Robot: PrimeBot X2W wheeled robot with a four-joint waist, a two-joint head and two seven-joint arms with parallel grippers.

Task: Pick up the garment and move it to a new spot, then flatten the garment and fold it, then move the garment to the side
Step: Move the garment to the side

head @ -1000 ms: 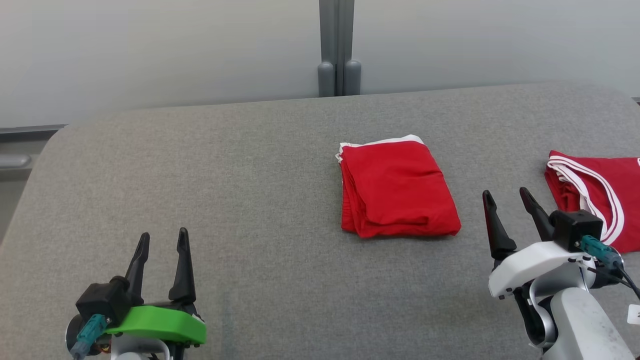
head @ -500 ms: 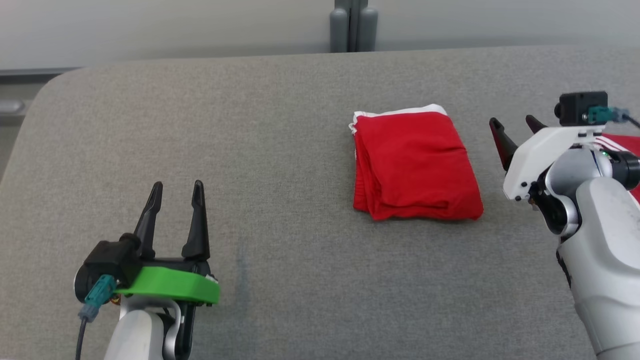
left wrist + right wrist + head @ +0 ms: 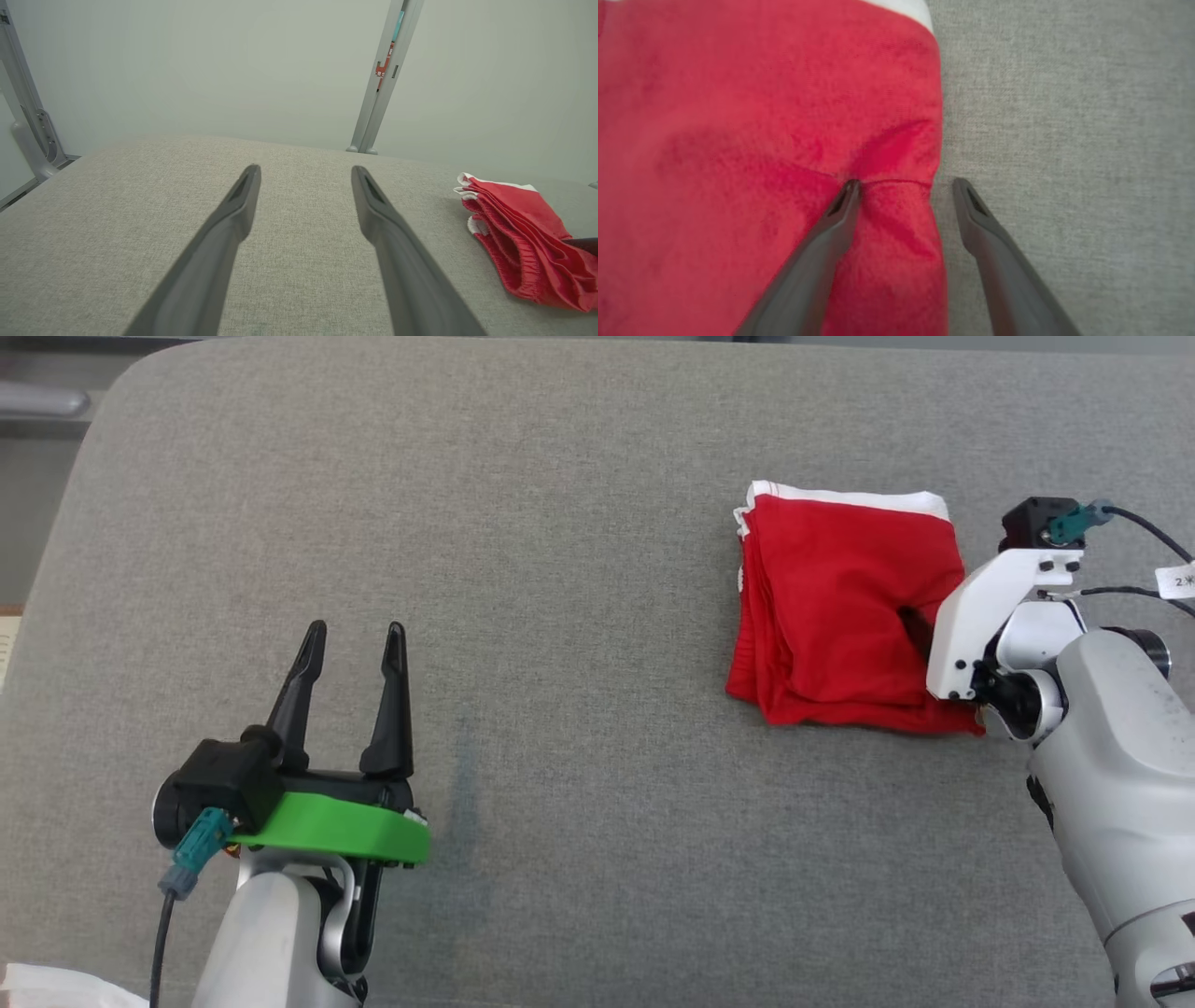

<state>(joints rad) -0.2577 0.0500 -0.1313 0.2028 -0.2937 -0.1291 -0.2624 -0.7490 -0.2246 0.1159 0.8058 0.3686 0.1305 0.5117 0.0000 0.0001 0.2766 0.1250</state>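
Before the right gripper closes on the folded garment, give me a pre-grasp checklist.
1. Right gripper open: ok.
2. It straddles the garment at its right edge, one finger on the cloth, the other over the table: ok.
3. Garment folded, layers stacked: ok.
4. All layers would end up between the jaws: cannot tell.
5. Left gripper open and well apart from the garment: ok.
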